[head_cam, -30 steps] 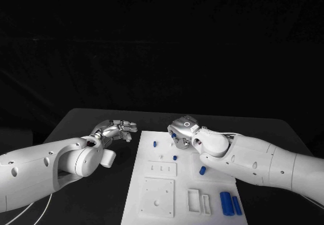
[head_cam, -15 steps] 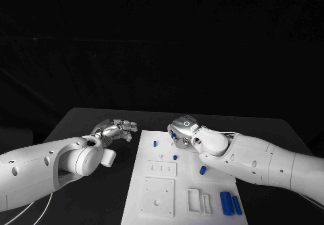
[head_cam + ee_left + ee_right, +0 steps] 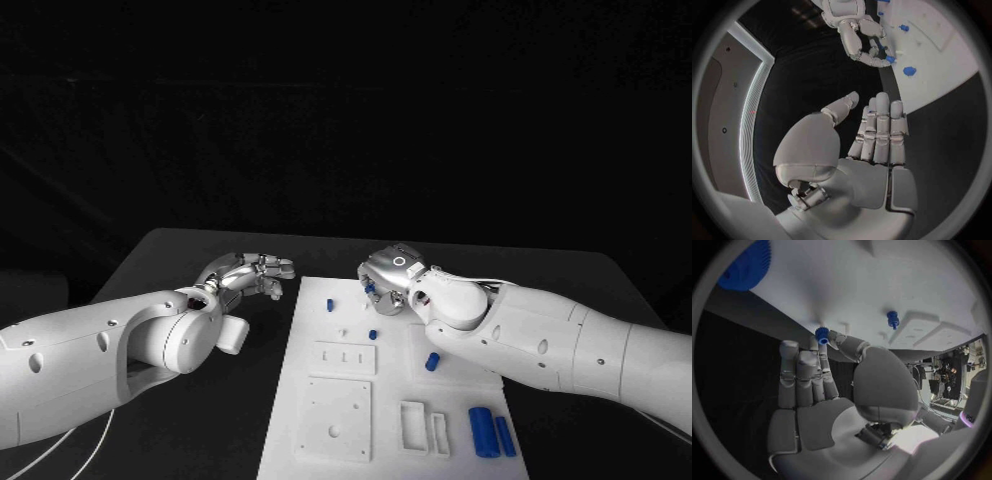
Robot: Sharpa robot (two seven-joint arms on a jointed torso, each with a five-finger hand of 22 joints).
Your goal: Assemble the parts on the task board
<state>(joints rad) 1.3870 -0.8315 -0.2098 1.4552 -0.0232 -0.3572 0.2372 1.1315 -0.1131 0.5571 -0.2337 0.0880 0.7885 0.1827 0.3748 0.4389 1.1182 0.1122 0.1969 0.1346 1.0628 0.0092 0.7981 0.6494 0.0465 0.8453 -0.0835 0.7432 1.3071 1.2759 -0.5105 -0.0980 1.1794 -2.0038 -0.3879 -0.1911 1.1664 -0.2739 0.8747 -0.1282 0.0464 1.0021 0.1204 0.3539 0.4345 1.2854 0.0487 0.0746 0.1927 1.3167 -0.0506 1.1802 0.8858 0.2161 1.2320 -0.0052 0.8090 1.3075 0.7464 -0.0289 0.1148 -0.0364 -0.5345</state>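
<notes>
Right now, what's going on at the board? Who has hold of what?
The right hand is over the far end of the white task board, pinching a small blue part at its fingertips. The left hand is off the board's left edge above the black table, fingers apart, holding nothing. More blue parts sit on the board: three small pegs scattered across the middle and two cylinders at the near right corner.
</notes>
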